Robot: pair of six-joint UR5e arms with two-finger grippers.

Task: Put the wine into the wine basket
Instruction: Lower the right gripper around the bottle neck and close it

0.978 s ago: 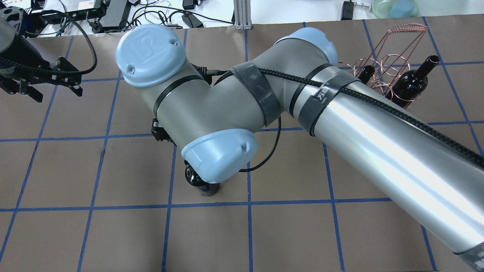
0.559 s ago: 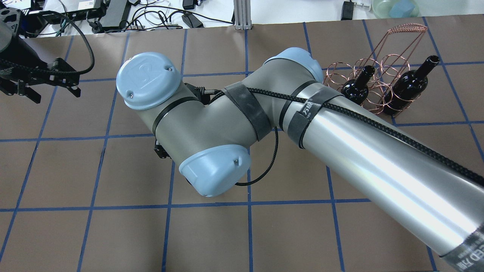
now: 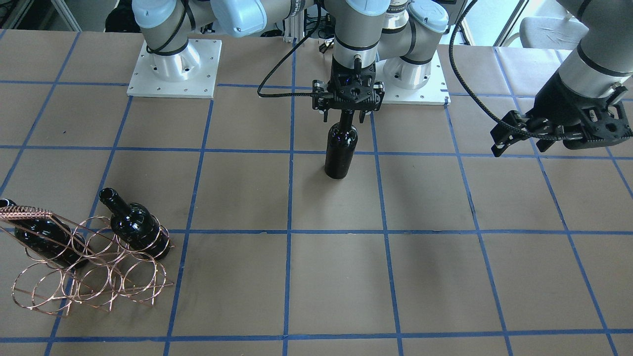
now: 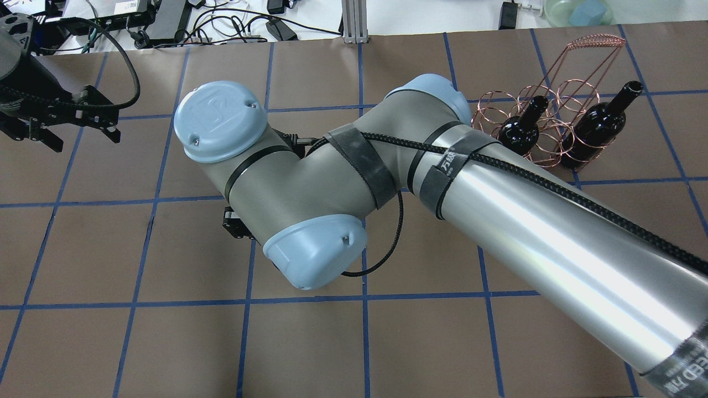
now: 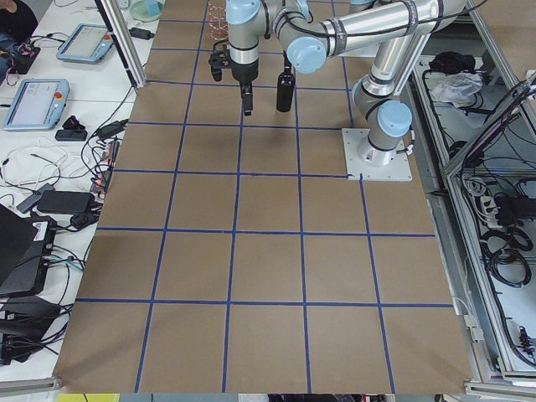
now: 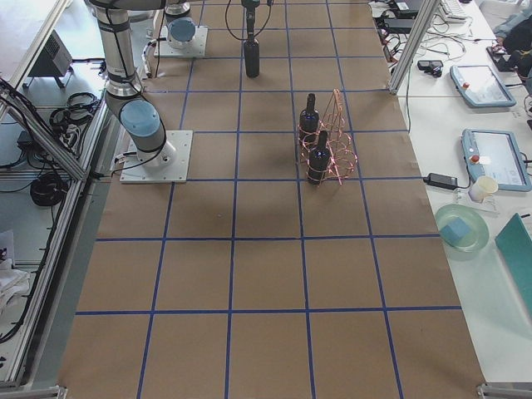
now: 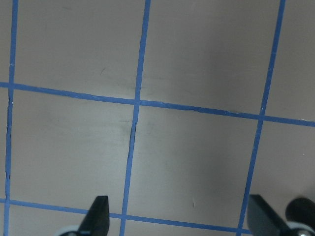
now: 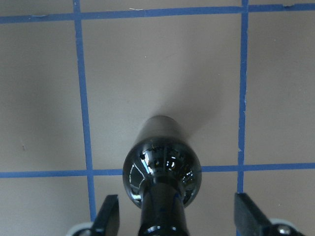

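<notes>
Two bottles [image 3: 133,230] sit in the wine basket [image 3: 141,279] at the surface's [image 3: 445,277] far right corner; the third wine [image 3: 340,153] stands by the robot's edge, right claw [image 3: 346,117] spread wide astride its neck, apparently ungripped.

I see my right arm [image 4: 553,232] as a polished silver tube with grey joints; pale blue caps [image 4: 219,120] carry small screws and an embossed logo; a braided black cable [image 4: 553,188] passes under black straps [image 4: 362,166]; the left gripper [image 4: 86,141] is black.
</notes>
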